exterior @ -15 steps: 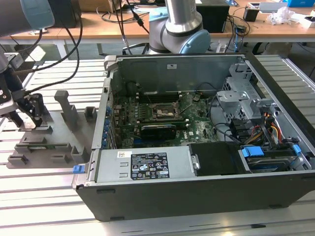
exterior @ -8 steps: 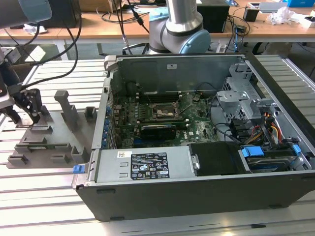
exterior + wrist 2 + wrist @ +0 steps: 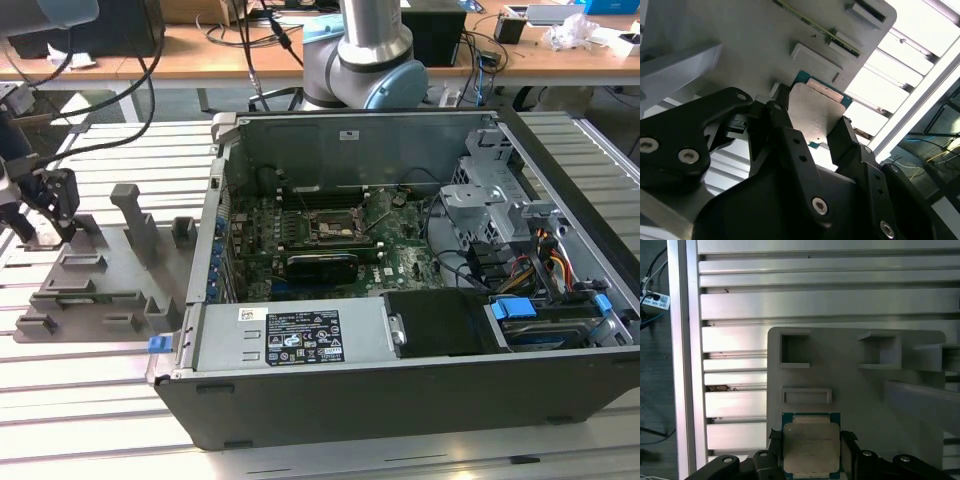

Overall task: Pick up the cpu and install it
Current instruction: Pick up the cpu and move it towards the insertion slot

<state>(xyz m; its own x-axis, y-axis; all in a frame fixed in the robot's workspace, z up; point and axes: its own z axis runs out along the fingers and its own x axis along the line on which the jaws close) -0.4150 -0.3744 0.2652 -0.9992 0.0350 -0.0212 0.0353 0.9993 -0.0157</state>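
Grip check, gripper (image 3: 812, 125): narrow, clamped on cpu (image 3: 811, 445) by two opposite edges. Leaves metal top bare, likely to spare it pressure and keep it level. Held in air above edge of tray (image 3: 865, 390), already lifted. Hangs clear of raised bar (image 3: 806, 396), probably meant to square it for fingers (image 3: 847, 440). Hangs well apart from case (image 3: 400, 130), at exterior view's left. Socket (image 3: 330, 228) at board's middle; install not begun.
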